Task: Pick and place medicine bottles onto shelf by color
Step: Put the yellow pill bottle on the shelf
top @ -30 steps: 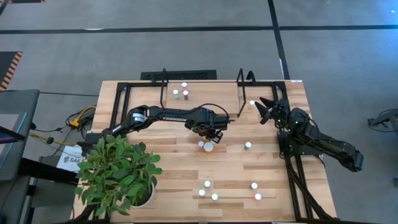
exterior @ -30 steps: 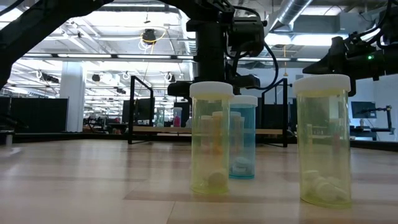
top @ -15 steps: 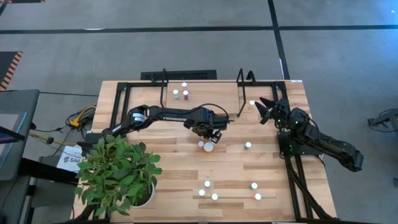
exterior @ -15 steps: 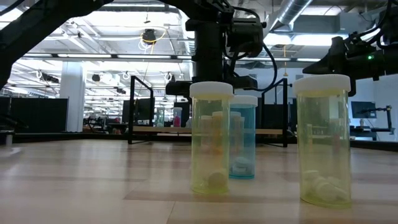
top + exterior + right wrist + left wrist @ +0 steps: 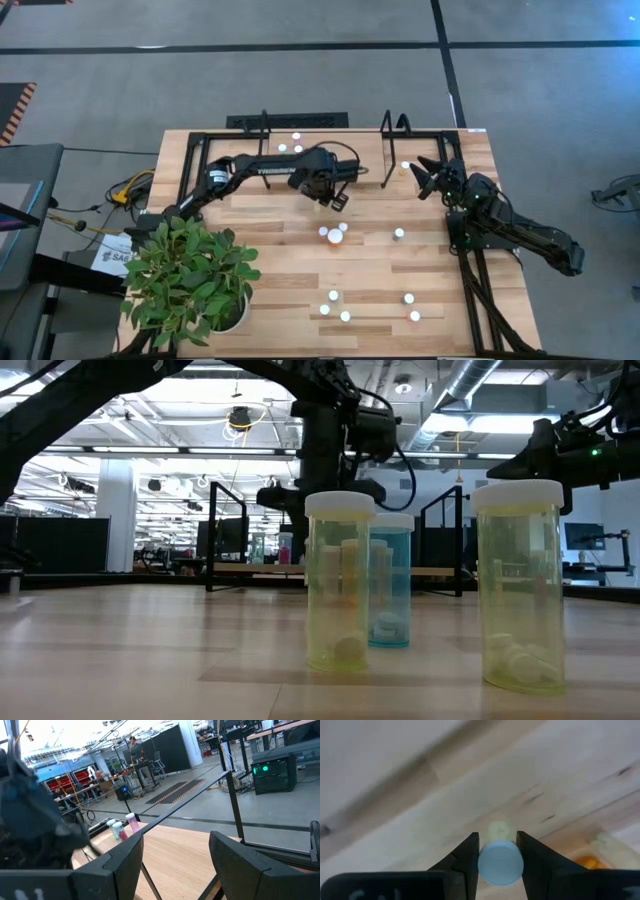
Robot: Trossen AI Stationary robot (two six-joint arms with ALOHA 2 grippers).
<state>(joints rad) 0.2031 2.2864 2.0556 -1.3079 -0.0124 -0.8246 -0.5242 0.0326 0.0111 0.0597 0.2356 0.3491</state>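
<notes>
**Left gripper clamped on a blue-capped bottle, lifted near the shelf**

High view, left to right: leafy potted plant (image 5: 190, 275) at the near left corner of the light wood tabletop (image 5: 270, 270). Left gripper (image 5: 335, 198) sits mid-table, just in front of the shelf (image 5: 325, 135), a low rack of thin black bars with upright end loops. Three small bottles on shelf (image 5: 289, 149) stand together at its left part. Two loose bottles (image 5: 335, 233) remain just beyond the gripper, one with an orange body; six more are scattered nearer the front and right. Right gripper (image 5: 428, 175) waits at the right end of the shelf, fingers spread wide, holding nothing.

Left wrist view alone shows the grip: two dark fingers (image 5: 465, 862) pressed tight against a round, smooth pale-blue cap, the held bottle (image 5: 500, 864), with wood grain blurred beneath.

Low view alone shows material: translucent plastic cylinders, yellowish bottle (image 5: 339, 580) and another at right (image 5: 518, 585), a teal bottle (image 5: 390, 582) behind, white tablets inside.
</notes>
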